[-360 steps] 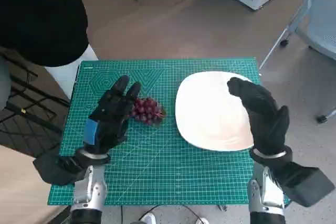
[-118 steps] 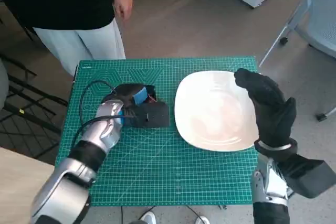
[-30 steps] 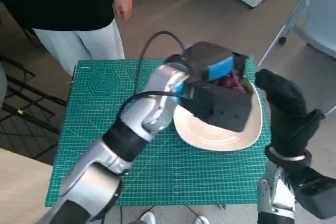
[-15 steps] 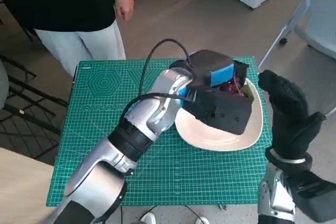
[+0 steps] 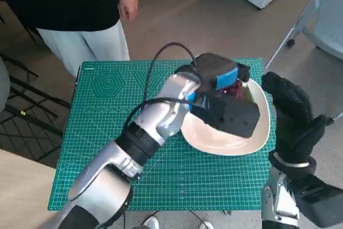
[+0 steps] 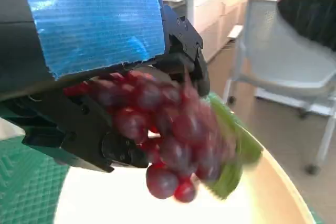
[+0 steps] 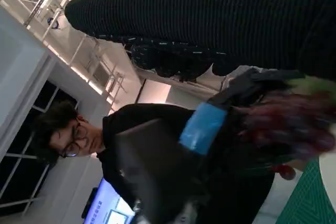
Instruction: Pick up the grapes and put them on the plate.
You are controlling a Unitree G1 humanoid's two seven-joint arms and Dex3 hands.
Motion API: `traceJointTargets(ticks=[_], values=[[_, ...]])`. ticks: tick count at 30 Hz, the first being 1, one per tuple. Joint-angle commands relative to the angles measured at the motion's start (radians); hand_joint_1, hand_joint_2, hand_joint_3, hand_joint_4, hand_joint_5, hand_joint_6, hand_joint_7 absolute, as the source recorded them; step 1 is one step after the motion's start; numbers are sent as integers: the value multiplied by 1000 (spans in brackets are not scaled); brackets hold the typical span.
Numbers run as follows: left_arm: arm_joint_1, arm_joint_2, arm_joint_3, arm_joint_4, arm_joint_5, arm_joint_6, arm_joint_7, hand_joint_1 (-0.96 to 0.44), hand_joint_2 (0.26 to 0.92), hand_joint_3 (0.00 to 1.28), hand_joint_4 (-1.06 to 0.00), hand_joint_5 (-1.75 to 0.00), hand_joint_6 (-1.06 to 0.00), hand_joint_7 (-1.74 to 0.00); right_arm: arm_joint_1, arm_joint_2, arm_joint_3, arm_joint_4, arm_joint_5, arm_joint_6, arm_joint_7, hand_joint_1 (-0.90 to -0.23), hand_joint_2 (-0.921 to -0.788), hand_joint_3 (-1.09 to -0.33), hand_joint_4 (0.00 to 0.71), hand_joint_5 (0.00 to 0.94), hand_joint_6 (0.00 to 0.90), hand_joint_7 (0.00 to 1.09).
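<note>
Status: transfer phase, release not yet done.

- Bunch of dark red grapes (image 6: pixel 168 135): gripped by the black left hand with blue tape over its back (image 5: pixel 222 81), suspended over the far part of the round white plate (image 5: pixel 257 138). Contact with the plate surface: cannot tell. Green leaf or stem piece visible on the bunch in the left wrist view.
- Left hand fingers (image 6: pixel 181 40): clenched around the upper part of the bunch; lower berries hanging free beneath.
- Right hand in black knitted glove (image 5: pixel 289 113): raised beside the plate's right edge, fingers apart, holding nothing.
- Plate location: right half of the green gridded cutting mat (image 5: pixel 107 132), near its far right corner.
- Person in dark top and pale trousers (image 5: pixel 80 20): standing beyond the mat's far left corner.

Handling assessment: light, soft load; berries probably easy to crush and prone to detaching from stems. Best grasp point judged to be the upper cluster near the main stem, with gentle pressure only. Low release height advised, to prevent rolling off the plate rim.
</note>
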Motion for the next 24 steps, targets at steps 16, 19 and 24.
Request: traceJointTargets(ticks=[16, 19, 24], values=[[113, 54, 71, -85, -85, -103, 124, -502, 921, 59, -155, -2, -232, -9, -9, 9, 23, 44, 22, 15, 16, -653, -921, -729, 296, 8, 215, 96], [143, 67, 98, -122, -113, -114, 123, -498, 921, 68, -152, -1, -239, -11, -9, 9, 26, 47, 24, 14, 20, -653, -921, -726, 296, 8, 208, 94], [157, 71, 106, -143, -119, -114, 119, -497, 921, 78, -150, 0, -242, -11, -9, 8, 27, 49, 26, 13, 22, -653, -921, -723, 295, 6, 202, 93]])
